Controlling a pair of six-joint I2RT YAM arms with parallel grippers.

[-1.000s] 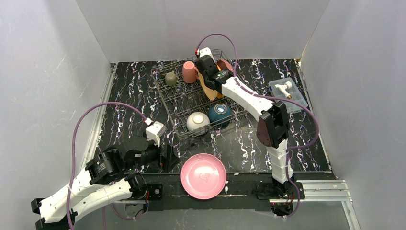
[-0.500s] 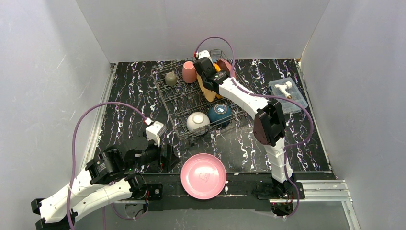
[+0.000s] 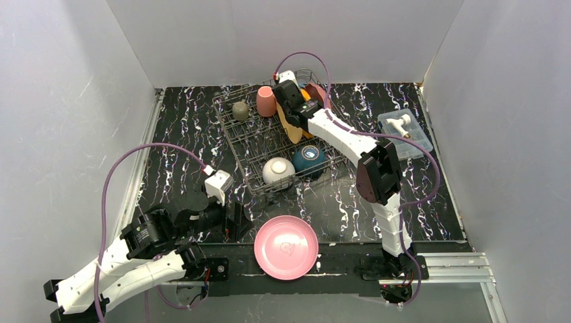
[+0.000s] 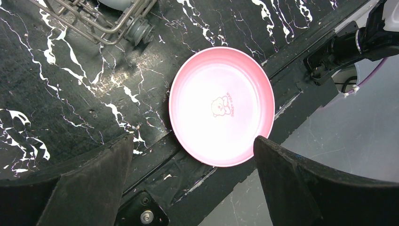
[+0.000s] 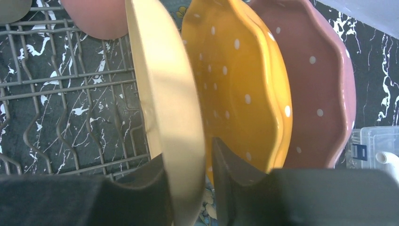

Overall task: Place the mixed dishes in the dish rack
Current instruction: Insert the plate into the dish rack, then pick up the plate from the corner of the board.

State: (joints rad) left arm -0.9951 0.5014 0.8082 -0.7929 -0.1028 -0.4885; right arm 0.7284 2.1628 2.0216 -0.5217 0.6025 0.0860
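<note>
Since a second ago the right arm has dipped slightly, its fingers have opened a little and its elbow has drifted a little left; nothing else has shifted. Right end effector reaches into the far end of the rack, fingers opening either side of the yellow plate at its rim. That plate stands on edge among the tines, with the orange plate just behind it and the dark red plate behind that, all three leaning the same way. The rack sits on the counter toward the far edge, about mid-width. Also in the rack: pink mug and olive mug, both upturned, at the far-left end; white bowl and teal bowl, side by side, at the near end. Pink plate lies flat at the near edge, between the two arm bases, outside the rack. Left end effector hangs just left of that plate, jaws spread wide, gripping nothing; the wrist view frames the plate between its fingers. Clear box by the right edge, toward the far corner.
</note>
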